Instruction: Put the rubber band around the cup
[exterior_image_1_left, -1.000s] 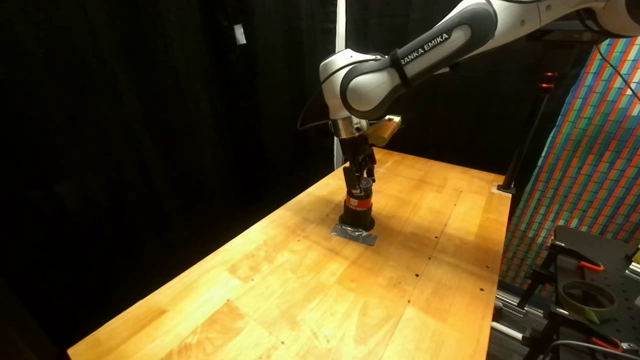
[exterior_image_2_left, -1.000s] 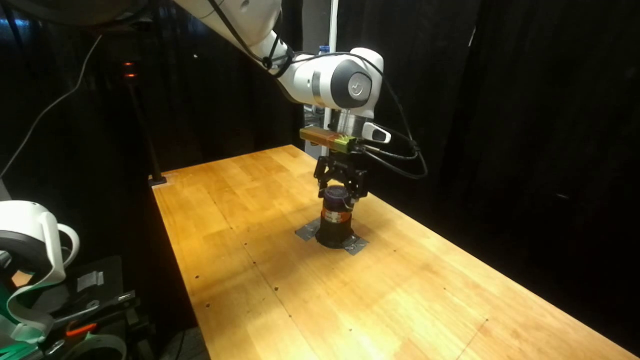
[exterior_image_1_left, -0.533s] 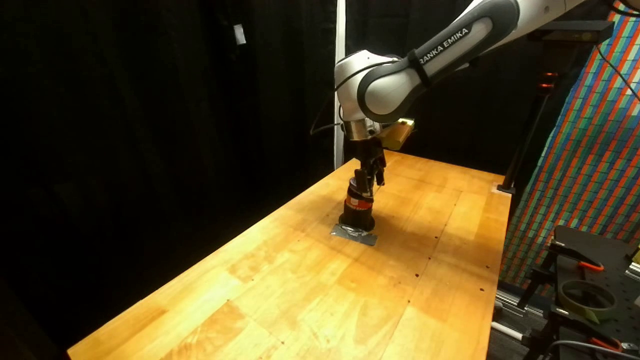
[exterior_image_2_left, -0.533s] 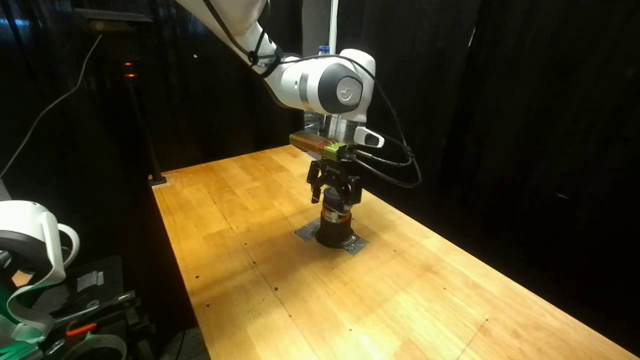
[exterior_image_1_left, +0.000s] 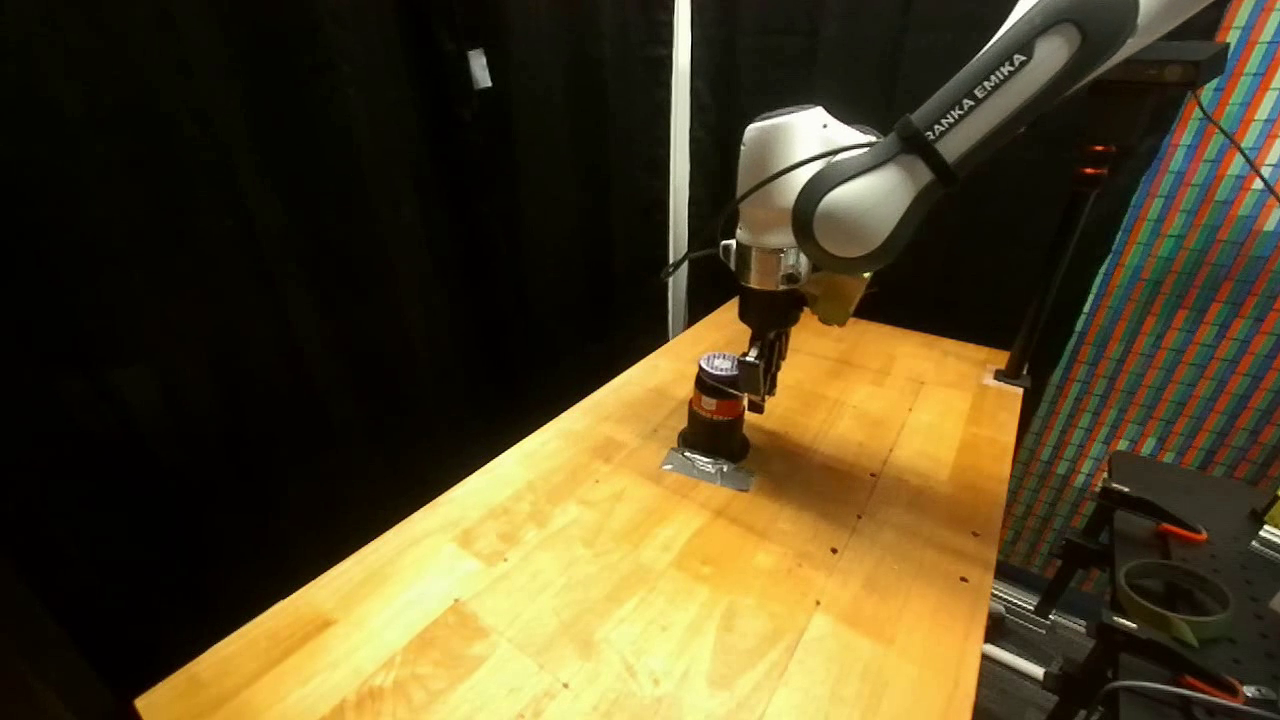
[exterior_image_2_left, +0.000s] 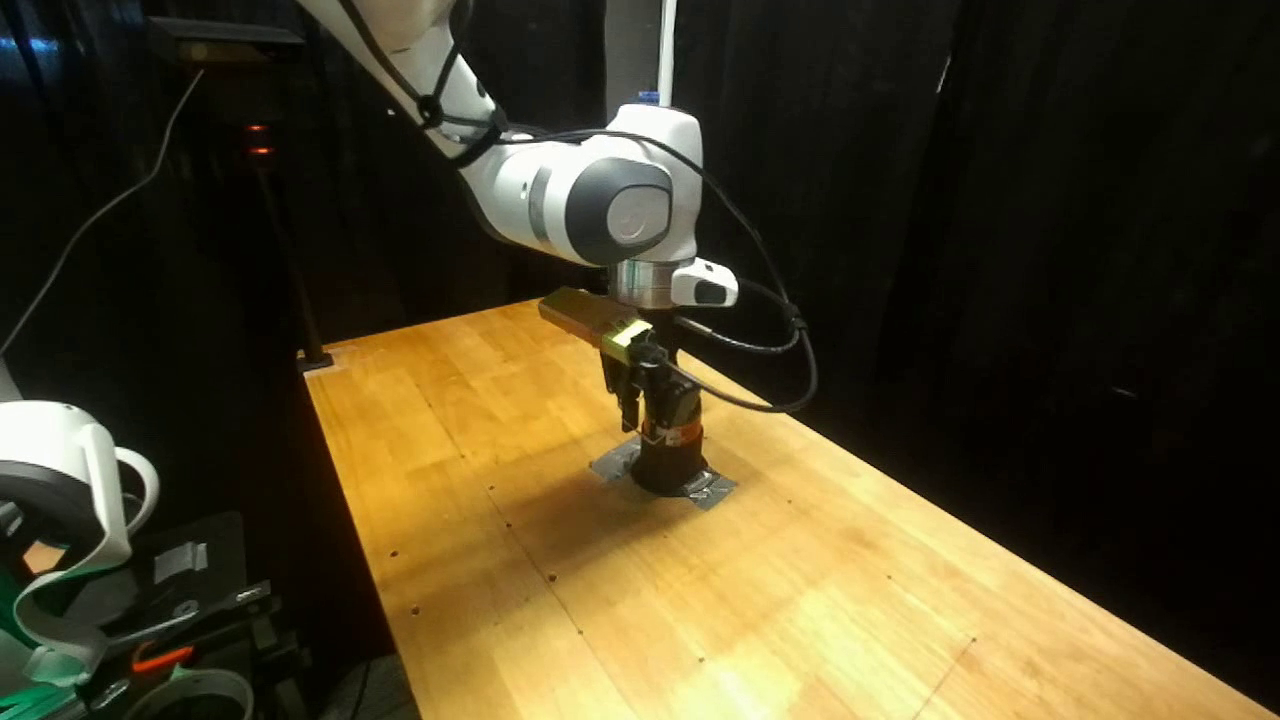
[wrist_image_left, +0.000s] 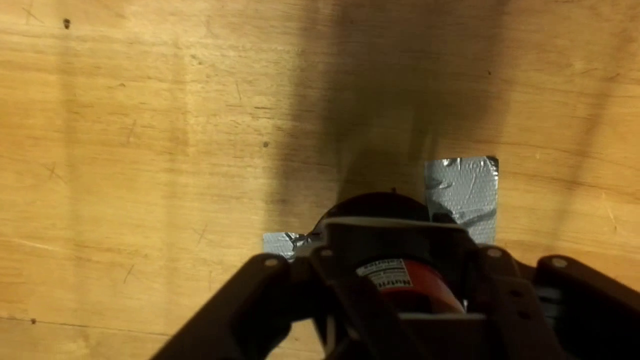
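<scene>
In the wrist view the pincer (wrist_image_left: 410, 257) comes in from the bottom edge, its jaws spread apart and a pale rubber band (wrist_image_left: 395, 221) stretched across them. The cup (wrist_image_left: 436, 286) shows in the gap at bottom centre, grey tape (wrist_image_left: 462, 192) by its base; whether the band circles it I cannot tell. In an exterior view the cup stands upright on the wooden table (exterior_image_1_left: 600, 600) near mid-frame, the pincer just right of its top. In an exterior view the pincer, below the white arm (exterior_image_2_left: 510, 208), partly covers the cup near mid-frame.
</scene>
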